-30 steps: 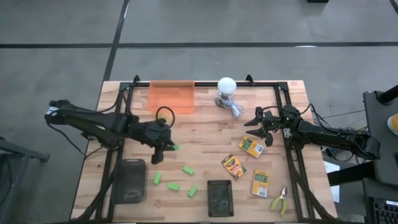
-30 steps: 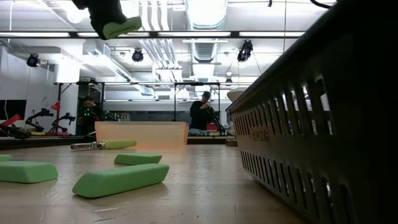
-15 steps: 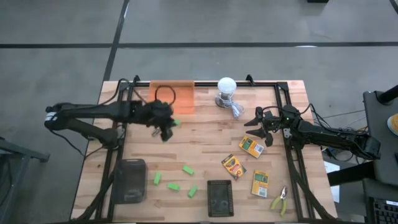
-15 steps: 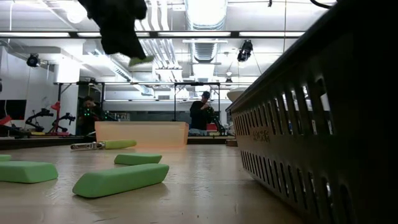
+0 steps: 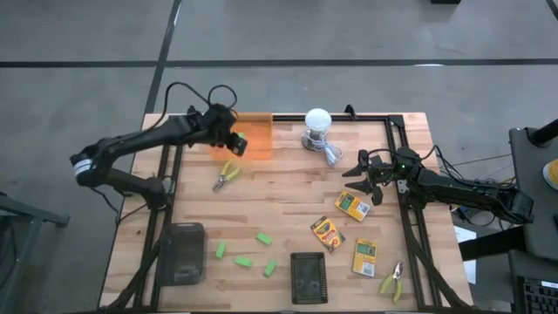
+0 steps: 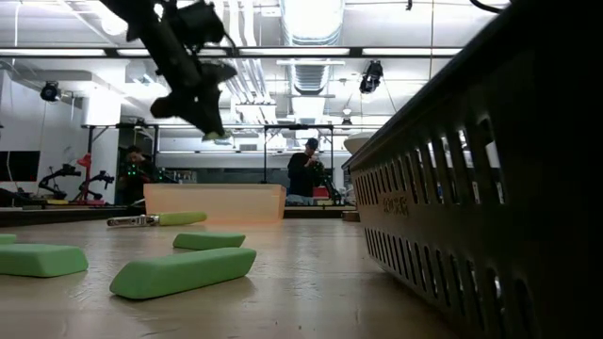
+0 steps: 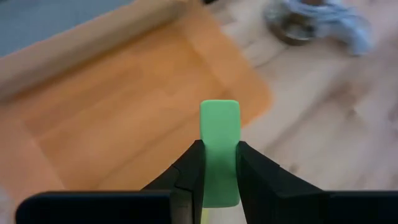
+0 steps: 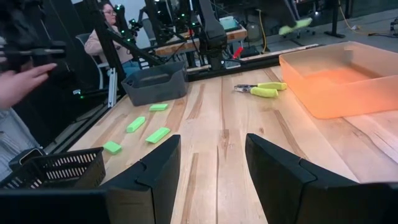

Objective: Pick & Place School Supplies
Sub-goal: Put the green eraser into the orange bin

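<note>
High view: the left gripper (image 5: 234, 145) hangs above the orange tray (image 5: 253, 131) at the far edge of the wooden table (image 5: 288, 187), its fingers narrowed onto a bright-green block (image 7: 219, 149) that stands upright between them in the left wrist view, with the tray's floor spread beneath it. In the low view that block (image 6: 217, 137) shows as a small green tip under the dark fingers, well above the tray's pale wall. Just beside the tray, nearer the table's middle, lie yellow-green-handled pliers (image 5: 226, 174). Four more green blocks (image 5: 243, 251) are scattered near the front edge, between a dark open bin (image 5: 181, 253) and a black mesh basket (image 5: 308, 277). The right gripper (image 5: 364, 177) waits at the table's right side with its fingers standing wide and nothing between them. Close to it lie three crayon boxes (image 5: 352, 206), one just beside the gripper, the other two farther toward the front edge, and a second pair of pliers (image 5: 392, 281) rests near the front right corner. A white bulb-like object with a cable (image 5: 317, 129) sits at the far edge, right of the tray.
</note>
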`<action>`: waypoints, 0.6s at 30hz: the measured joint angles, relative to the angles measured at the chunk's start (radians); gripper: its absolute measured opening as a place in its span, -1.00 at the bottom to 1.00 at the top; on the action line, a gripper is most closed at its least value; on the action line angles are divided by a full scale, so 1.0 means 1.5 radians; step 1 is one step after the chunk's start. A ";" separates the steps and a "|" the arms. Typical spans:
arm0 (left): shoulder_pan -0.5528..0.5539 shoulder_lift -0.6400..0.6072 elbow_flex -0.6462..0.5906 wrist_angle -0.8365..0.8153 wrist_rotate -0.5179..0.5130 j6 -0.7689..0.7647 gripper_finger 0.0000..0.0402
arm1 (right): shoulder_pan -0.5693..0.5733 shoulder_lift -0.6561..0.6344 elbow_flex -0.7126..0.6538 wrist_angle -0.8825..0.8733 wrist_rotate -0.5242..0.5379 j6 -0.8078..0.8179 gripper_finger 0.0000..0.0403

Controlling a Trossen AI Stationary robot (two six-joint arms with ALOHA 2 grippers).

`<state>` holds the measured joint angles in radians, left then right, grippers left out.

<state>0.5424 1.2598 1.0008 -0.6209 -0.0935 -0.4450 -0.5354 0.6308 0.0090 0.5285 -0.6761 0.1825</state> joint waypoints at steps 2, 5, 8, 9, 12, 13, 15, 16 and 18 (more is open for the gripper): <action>0.023 0.018 0.000 0.000 0.005 0.000 -0.62 | 0.000 0.000 0.000 0.000 0.000 0.000 -0.12; 0.050 0.047 0.000 0.000 0.029 -0.001 -0.62 | 0.000 0.000 0.000 0.000 0.000 0.000 -0.12; 0.068 0.076 0.000 0.001 0.044 -0.001 -0.62 | 0.000 0.000 0.000 0.000 0.000 0.000 -0.12; 0.072 0.085 0.000 0.004 0.045 -0.001 -0.62 | 0.000 0.000 0.000 0.000 0.000 0.000 -0.12; 0.088 0.112 0.000 0.020 0.046 -0.001 -0.62 | 0.000 0.000 0.000 0.000 0.000 0.000 -0.12; 0.093 0.121 0.000 0.022 0.048 -0.002 -0.62 | 0.000 0.000 0.000 0.000 0.000 0.000 -0.12; 0.098 0.133 0.000 0.030 0.059 -0.011 -0.62 | 0.000 0.000 0.000 0.000 0.000 0.000 -0.12; 0.099 0.138 0.000 0.031 0.068 -0.012 -0.62 | 0.000 0.000 0.000 0.000 0.000 0.000 -0.12; 0.100 0.147 0.000 0.031 0.073 -0.010 -0.62 | 0.000 0.000 0.000 0.000 0.000 0.000 -0.12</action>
<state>0.6930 1.4798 1.0008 -0.5743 0.0166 -0.4595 -0.5353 0.6308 0.0093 0.5285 -0.6762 0.1825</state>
